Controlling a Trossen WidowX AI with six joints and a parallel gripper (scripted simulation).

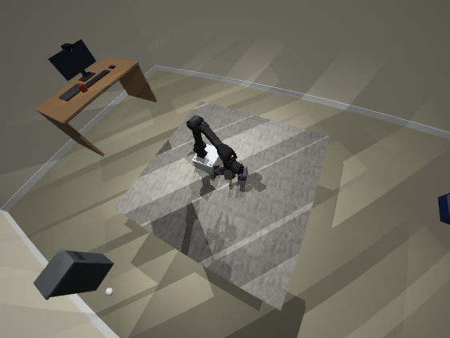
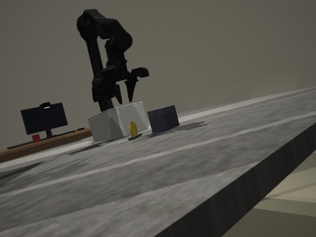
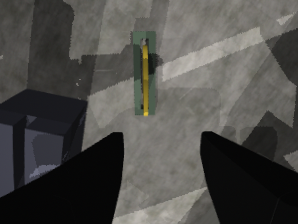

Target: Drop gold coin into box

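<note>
Your coin (image 2: pixel 132 129) is gold, thin, standing upright on its edge in the flat dark-green holder (image 2: pixel 135 136). From the wrist view you see it edge-on as a yellow line along the holder's length. The gripper (image 2: pixel 125 99) is partly open, fingers apart with a clear gap, holding nothing and touching nothing. It hangs pointing down, above the coin and well clear of it. The coin sits ahead of the gap between the fingers. The grey box (image 2: pixel 163 118) stands just beside the holder on the table (image 2: pixel 197 157).
</note>
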